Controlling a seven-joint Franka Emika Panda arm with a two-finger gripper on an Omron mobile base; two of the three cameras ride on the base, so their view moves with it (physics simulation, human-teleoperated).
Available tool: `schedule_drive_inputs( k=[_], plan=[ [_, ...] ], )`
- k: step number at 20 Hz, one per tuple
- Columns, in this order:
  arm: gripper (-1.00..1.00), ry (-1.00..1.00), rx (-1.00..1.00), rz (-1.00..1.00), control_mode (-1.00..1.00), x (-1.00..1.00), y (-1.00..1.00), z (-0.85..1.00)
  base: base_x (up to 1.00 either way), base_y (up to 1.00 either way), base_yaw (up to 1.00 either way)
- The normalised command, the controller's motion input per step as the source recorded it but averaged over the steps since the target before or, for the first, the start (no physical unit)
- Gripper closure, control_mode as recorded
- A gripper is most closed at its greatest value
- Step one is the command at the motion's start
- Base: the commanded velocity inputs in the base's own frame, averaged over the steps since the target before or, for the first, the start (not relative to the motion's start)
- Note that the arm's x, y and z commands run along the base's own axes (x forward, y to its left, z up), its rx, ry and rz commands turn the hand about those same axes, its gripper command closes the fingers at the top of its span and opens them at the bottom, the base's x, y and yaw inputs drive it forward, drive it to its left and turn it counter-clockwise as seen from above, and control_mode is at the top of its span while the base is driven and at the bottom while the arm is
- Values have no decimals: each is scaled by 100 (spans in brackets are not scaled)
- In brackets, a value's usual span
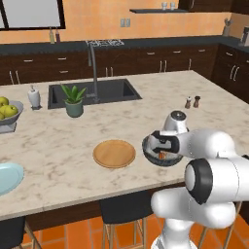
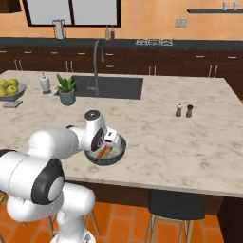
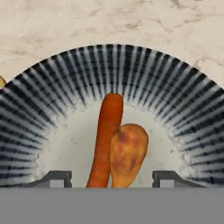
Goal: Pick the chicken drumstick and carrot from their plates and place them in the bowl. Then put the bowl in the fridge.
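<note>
The gripper [image 3: 112, 179] is directly above the bowl [image 3: 57, 83], jaws spread wide and holding nothing. The carrot [image 3: 105, 135] and chicken drumstick [image 3: 127, 153] lie touching inside the bowl, which rests on the bench [image 1: 58, 141] beside the wooden plate [image 1: 114, 153].

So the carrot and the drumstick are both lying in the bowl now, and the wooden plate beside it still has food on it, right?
Not quite. The carrot and drumstick do lie together in the bowl, as the hand view shows. But the wooden plate beside it is bare; the left base view shows nothing on it.
</note>
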Motion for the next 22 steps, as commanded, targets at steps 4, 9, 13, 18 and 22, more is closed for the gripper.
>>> schedule_drive_inputs(
  k=[4, 9, 13, 18, 22],
  plan=[
    [-100, 1, 4, -8, -100, -17, -10, 99, 0, 0, 0],
    [-100, 12, 12, -20, -100, -81, -84, 42, 0, 0, 0],
    [-100, 19, 15, -18, -100, -62, -100, -37, 0, 0, 0],
    [-100, 20, 1, -1, -100, 7, -10, -56, 0, 0, 0],
    [-100, 2, 3, 0, -100, 44, 36, -2, 0, 0, 0]
  ],
)
